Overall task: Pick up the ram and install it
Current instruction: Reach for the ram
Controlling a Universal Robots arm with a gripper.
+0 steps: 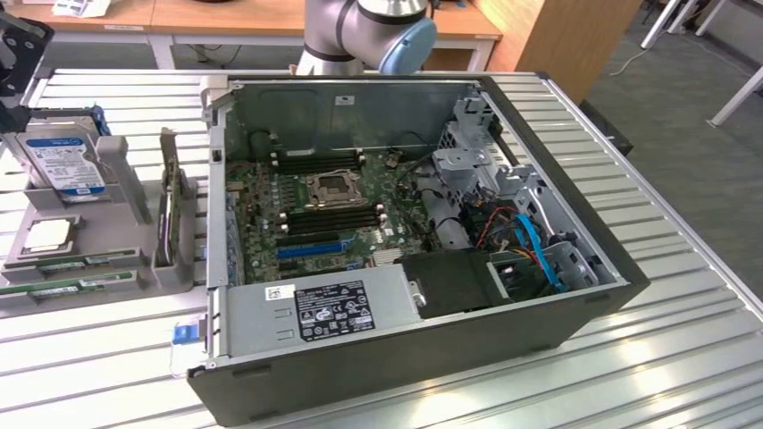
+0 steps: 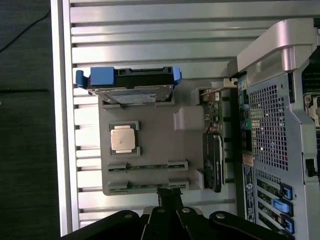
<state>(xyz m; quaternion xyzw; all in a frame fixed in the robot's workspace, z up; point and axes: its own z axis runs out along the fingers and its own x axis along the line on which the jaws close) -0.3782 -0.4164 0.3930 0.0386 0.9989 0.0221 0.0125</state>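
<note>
Black gripper (image 2: 170, 194), clenched and empty, hangs above the ram (image 2: 145, 185) in its grey holder (image 2: 155, 142)

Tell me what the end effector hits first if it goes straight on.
Probably the ram stick in the outer slot of the grey holder; the end effector lines up with one end of it, though depth is unclear.

No text readable: print on hard drive label (image 1: 66, 161), power supply label (image 1: 334, 308) illegible.
</note>
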